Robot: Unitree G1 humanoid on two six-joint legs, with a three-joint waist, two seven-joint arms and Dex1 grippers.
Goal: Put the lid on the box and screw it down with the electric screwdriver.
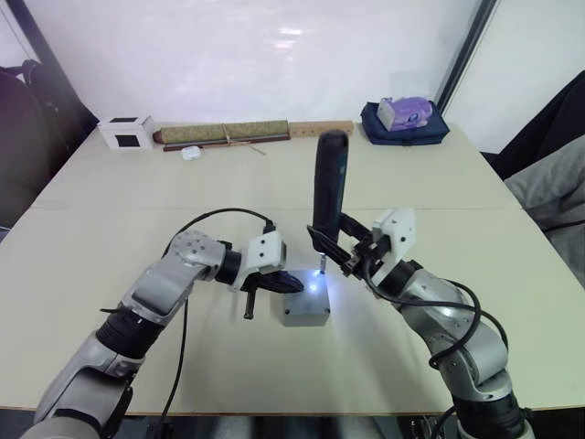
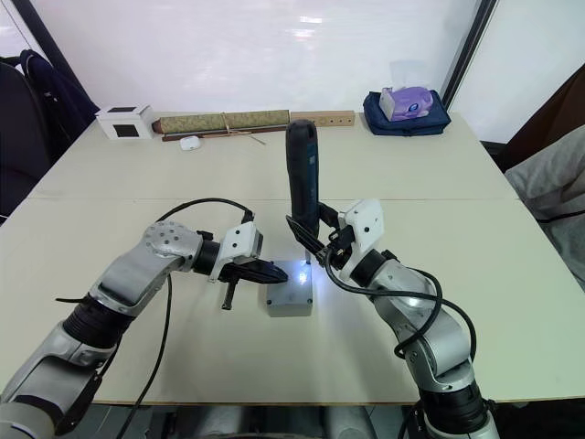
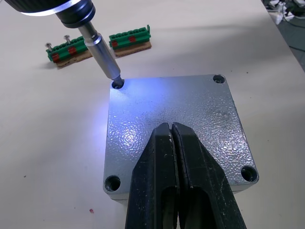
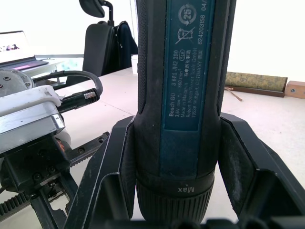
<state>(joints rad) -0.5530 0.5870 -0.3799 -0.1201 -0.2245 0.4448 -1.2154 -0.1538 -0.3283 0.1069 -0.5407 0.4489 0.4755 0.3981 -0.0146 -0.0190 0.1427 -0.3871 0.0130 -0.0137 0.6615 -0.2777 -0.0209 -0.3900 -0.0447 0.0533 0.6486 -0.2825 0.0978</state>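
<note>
Your lid (image 3: 174, 126) is already seated on the box (image 1: 305, 315), edges lined up, near the middle of the tabletop (image 1: 457, 183) just in front of the robot. All four corner holes show in the left wrist view. The three away from the bit sit dark and recessed; you cannot tell from here whether screws are in them.

The electric screwdriver (image 1: 329, 183) stands close to upright, slightly tilted, its bit (image 3: 102, 50) down in the far corner hole on the right pincer's side, work light glowing on the grey metal. So the step in hand reads as driving, or seating, the screw at that corner.

Right pincer (image 4: 178, 167): clamped round the screwdriver's lower barrel, one black finger on each side. Left pincer (image 3: 174, 157): fingers pressed together, holding nothing, tips resting flat on the lid's top to pin it against the box.

To the right of the box, small green parts (image 3: 97, 45) lie on the tabletop with loose screws standing on them. At the far edge: a white cube (image 1: 126, 133), a long flat bundle (image 1: 224, 134), a dark pouch with a tissue pack (image 1: 405, 119).

Next move, as a judgement: keep the tool axis square to the hole, hold downward pressure until the screw bottoms, then lift clear and shift to another corner. Watch for the lid creeping under torque; keep the left pincer down.
</note>
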